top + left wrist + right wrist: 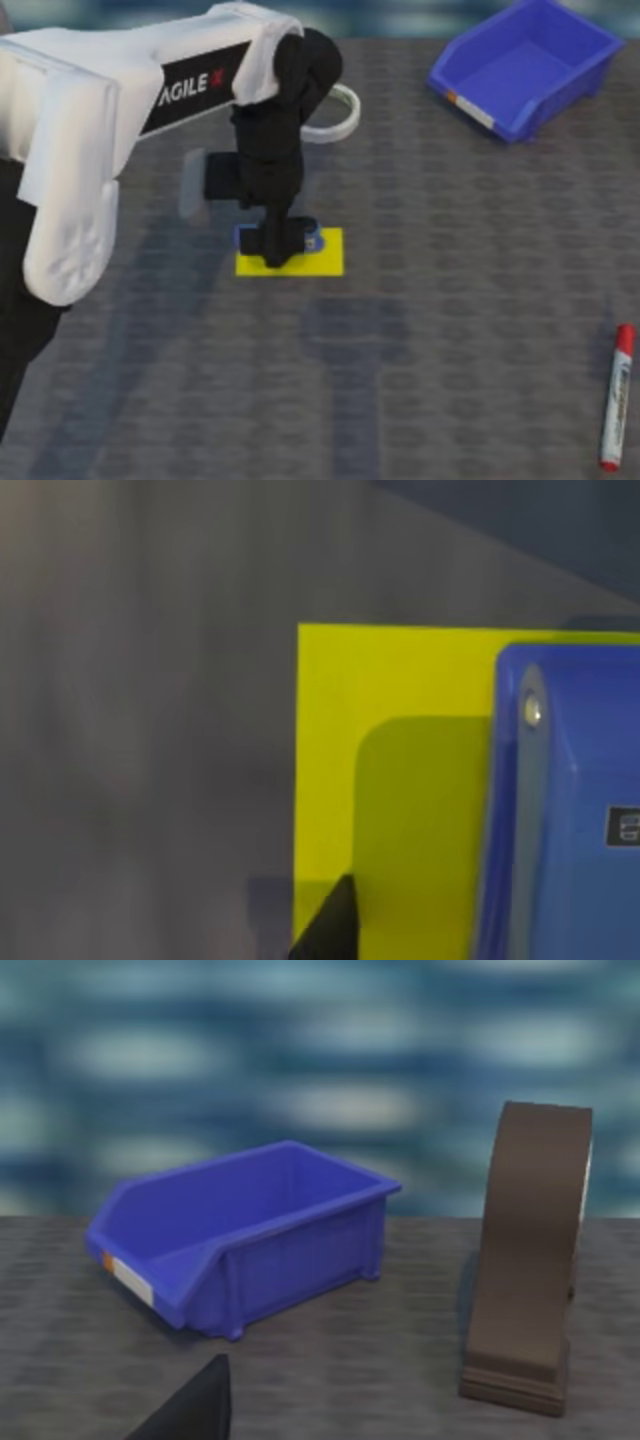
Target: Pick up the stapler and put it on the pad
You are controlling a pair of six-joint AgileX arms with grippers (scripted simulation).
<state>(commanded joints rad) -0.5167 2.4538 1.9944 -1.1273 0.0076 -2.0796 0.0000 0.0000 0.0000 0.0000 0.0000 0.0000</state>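
My left gripper (pixel 277 243) sat left of centre in the top view, fingers clear of the stapler (pixel 312 238), which lay over the top edge of the pad (pixel 325 258). Blue bin (pixel 525 62) upper right, marker pen (pixel 616 396) lower right. Right gripper: out of the top view, cannot tell its state.

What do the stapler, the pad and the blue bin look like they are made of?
Stapler: likely smooth moulded plastic, glossy blue with a small metal-looking rivet. Pad: flat matte yellow, paper-like or foam, unclear which. Blue bin: rigid moulded plastic with ribbed walls and a label.
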